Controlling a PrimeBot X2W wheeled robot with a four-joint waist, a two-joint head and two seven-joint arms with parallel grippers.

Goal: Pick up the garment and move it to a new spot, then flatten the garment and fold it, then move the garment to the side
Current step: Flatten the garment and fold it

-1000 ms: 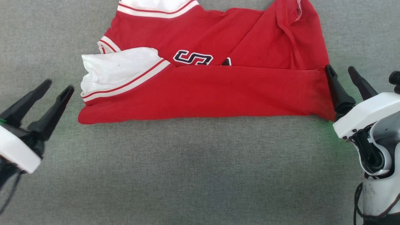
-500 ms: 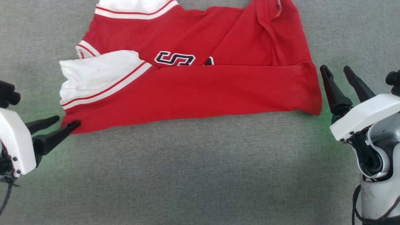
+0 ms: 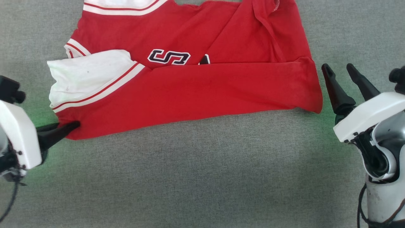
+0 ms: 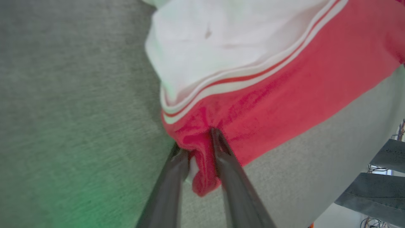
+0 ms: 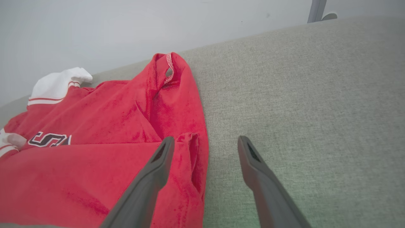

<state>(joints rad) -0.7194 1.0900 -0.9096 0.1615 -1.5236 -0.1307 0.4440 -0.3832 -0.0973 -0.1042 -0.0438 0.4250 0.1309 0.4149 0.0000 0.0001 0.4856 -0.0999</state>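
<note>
Now the garment (image 3: 205, 88) (a red shirt with white sleeves) lies spread across the far half of the grey bench (image 3: 202, 177), with its near part folded over. The left pincer (image 4: 196, 139) is pinched tight on the garment's near left corner, and red cloth is bunched up between its two fingers. The right pincer (image 3: 338, 67) stands wide open just beside the garment's right edge and holds nothing.
</note>
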